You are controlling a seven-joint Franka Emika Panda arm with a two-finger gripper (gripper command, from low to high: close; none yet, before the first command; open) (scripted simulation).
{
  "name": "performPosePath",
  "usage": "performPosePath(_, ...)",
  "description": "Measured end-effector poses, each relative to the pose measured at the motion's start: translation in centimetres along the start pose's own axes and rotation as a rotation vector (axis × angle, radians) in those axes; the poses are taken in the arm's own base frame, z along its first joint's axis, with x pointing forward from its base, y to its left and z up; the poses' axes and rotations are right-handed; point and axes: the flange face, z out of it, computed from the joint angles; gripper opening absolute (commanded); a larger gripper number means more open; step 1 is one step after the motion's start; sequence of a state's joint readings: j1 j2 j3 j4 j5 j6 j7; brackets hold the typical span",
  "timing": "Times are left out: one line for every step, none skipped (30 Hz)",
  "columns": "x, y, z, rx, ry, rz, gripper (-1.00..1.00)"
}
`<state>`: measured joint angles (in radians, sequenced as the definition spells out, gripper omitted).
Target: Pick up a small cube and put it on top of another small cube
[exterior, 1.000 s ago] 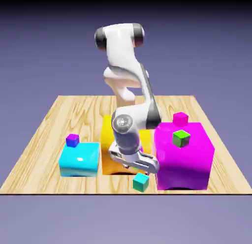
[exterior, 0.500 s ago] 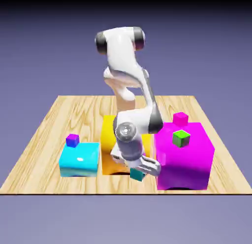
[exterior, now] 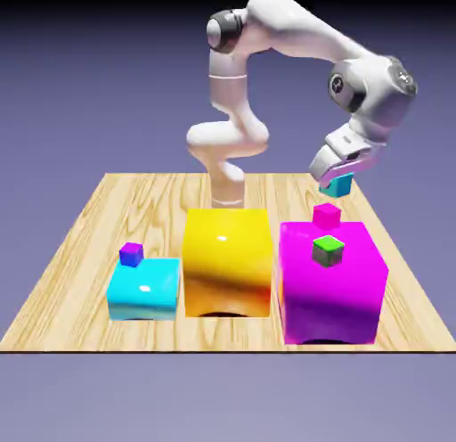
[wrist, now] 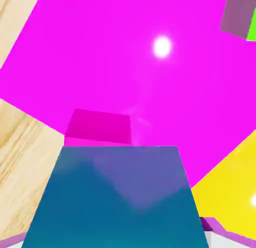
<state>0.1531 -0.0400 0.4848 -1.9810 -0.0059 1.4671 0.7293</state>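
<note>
In the exterior view my hand (exterior: pixel 339 176) is clamped on the small teal cube (exterior: pixel 337 184), carried high above the small magenta cube (exterior: pixel 326 215) on the big magenta block (exterior: pixel 331 284). In the hand view the teal cube (wrist: pixel 117 197) fills the bottom with the magenta cube (wrist: pixel 99 127) just beyond it, so I judge I must centre over it, descend and release.

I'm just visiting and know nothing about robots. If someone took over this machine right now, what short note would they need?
Gripper: shut on the tiny teal cube, held in the air above the big magenta block.
On that block's top: a tiny pink cube near the far edge and a tiny green cube nearer the front. In the hand view the pink cube sits just beyond the teal one.
Done: teal cube picked up.
Left: lower it onto a small cube, probably the pink one, and release.
</note>
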Motion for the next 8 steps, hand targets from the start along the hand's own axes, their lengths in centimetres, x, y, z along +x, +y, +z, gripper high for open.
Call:
performPosePath(0.5,0.2,1.3,0.003,-0.003,0.008,-1.0)
performPosePath(-0.1,-0.8,2.5,-0.004,0.004,-0.011,-1.0)
performPosePath(0.2,-0.8,3.8,-0.003,0.002,-0.008,-1.0)
performPosePath(0.6,-0.6,5.1,0.0,0.0,0.0,-1.0)
performPosePath(0.4,-0.9,6.4,-0.002,0.002,-0.007,-1.0)
performPosePath(0.5,-0.8,6.8,-0.001,0.001,-0.004,1.0)
performPosePath(0.5,-0.8,6.8,-0.003,0.003,-0.004,1.0)
performPosePath(0.5,-0.8,6.8,-0.003,0.003,-0.005,1.0)
